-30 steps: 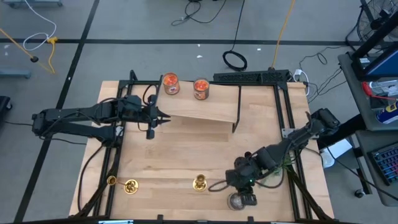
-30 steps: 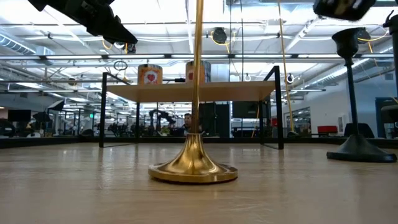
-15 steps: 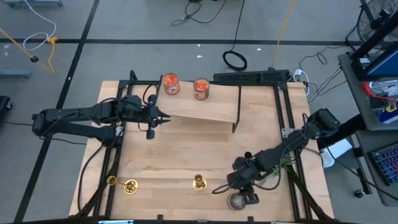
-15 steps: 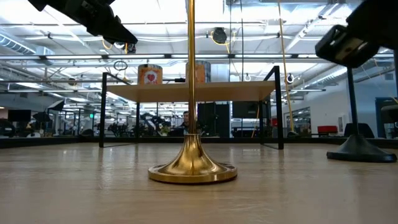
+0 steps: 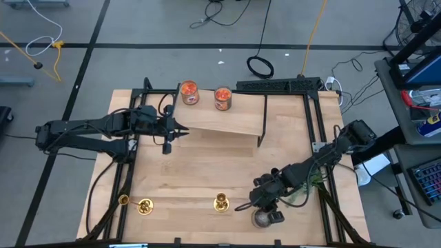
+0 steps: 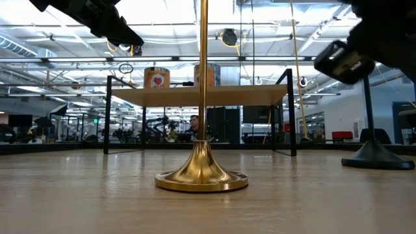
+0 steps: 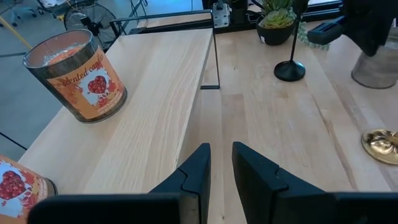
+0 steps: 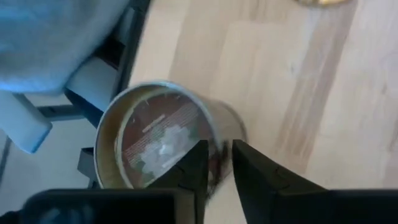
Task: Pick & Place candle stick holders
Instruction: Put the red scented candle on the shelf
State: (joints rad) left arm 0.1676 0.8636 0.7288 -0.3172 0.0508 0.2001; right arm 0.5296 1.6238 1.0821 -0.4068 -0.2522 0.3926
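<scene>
One brass candle stick holder (image 5: 220, 202) stands upright on its round base near the table's near edge; it also shows in the low view (image 6: 202, 174). A second brass holder (image 5: 142, 205) stands upright at the near left. The black holder (image 6: 372, 153) stands upright to the first brass holder's right and a little farther back, and also shows in the left wrist view (image 7: 289, 66). My right gripper (image 5: 258, 205) is closing at the rim of the grey jar candle (image 8: 158, 137). My left gripper (image 7: 219, 163) waits part open by the shelf's left end.
Two orange jar candles (image 5: 189, 92) (image 5: 222, 98) stand on a raised wooden shelf (image 5: 220, 122) at the far side. The grey jar candle (image 5: 262, 220) stands at the near edge. Black frame rails run along the table's sides. A potted plant (image 7: 277, 25) stands to the right of the black holder.
My right gripper has come down beside the black holder's stem and shifted a little toward the table's near left, to the rim of the grey jar candle. The holders have stayed where they stood.
</scene>
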